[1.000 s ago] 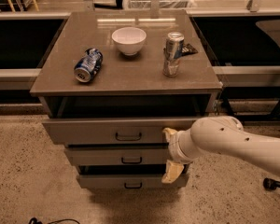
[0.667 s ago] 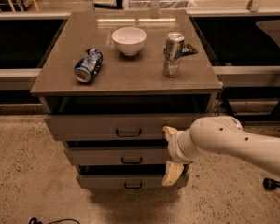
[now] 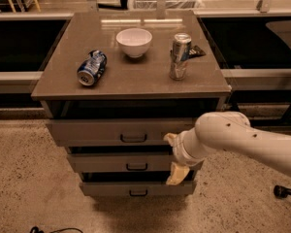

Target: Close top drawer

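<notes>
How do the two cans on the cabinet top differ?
The blue can lies on its side at left; the silver can stands upright at right. The blue can looks dented; the silver can seems dented midway. Both sit on the cabinet top, flanking the white bowl. The pincer is below, at the right part of the top drawer front.

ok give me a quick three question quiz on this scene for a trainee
1. True or false: the top drawer is fully shut.
2. The blue can is: A) upright B) on its side C) inside a drawer
3. In the picture, on which side of the top drawer's handle is the gripper?
Key: 1 false, it stands partly open. 2 B. 3 right, open, in front of the drawer fronts.
</notes>
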{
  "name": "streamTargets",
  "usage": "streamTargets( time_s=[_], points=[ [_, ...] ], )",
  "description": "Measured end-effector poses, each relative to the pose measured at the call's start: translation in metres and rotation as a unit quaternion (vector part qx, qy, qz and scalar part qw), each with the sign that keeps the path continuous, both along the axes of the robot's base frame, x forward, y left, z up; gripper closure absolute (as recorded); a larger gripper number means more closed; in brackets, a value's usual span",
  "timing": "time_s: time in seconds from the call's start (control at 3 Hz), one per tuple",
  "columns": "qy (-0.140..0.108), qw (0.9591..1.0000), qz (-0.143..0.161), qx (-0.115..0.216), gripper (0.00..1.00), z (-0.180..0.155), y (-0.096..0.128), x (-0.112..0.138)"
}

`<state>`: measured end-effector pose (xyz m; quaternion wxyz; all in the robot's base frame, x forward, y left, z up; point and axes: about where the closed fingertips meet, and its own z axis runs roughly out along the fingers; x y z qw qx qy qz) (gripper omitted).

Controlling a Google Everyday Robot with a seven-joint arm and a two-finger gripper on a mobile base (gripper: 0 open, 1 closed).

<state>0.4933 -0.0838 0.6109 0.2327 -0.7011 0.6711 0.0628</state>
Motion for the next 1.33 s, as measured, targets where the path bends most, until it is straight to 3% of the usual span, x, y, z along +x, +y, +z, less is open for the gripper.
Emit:
streamTargets(
  time_s=[0.33, 0.67, 1.0, 1.33],
  points=[
    [0.012, 0.9997, 0.022, 0.001, 0.42, 0.013, 0.005, 0.013],
    [-0.003, 0.9997, 0.022, -0.006, 0.38, 0.022, 0.008, 0.029],
    [-0.003, 0.9997, 0.023, -0.006, 0.15, 0.022, 0.008, 0.029],
    [-0.003, 0.9997, 0.023, -0.006, 0.00, 0.022, 0.009, 0.029]
  ],
)
